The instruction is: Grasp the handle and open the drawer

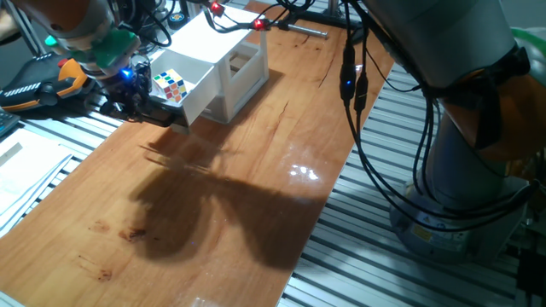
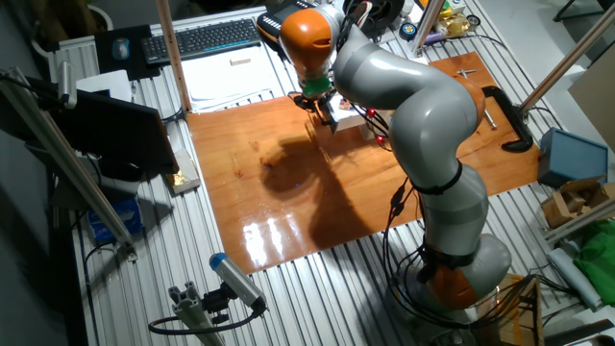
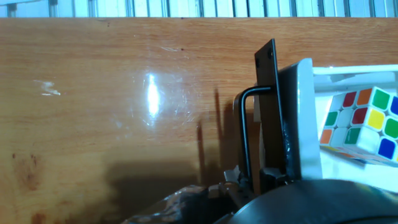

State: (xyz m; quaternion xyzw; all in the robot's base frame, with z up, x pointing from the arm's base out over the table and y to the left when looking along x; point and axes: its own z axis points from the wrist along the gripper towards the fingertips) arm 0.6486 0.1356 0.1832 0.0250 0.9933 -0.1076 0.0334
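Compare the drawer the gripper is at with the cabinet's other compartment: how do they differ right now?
The drawer is pulled out from the cabinet; the other compartment sits within the body. The drawer holds a colour cube; the compartment shows nothing inside. The gripper is at the drawer's dark handle, not at the compartment. Both are white.

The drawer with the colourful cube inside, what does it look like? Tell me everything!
The shallow white tray-like drawer is pulled out of its small white boxy cabinet on the brown wooden table. It looks like painted wood or plastic, with a dark front plate. A thin dark bar handle sticks out from that plate. A multicoloured puzzle cube sits inside. The robot's gripper is at the handle; the grip itself is hidden.
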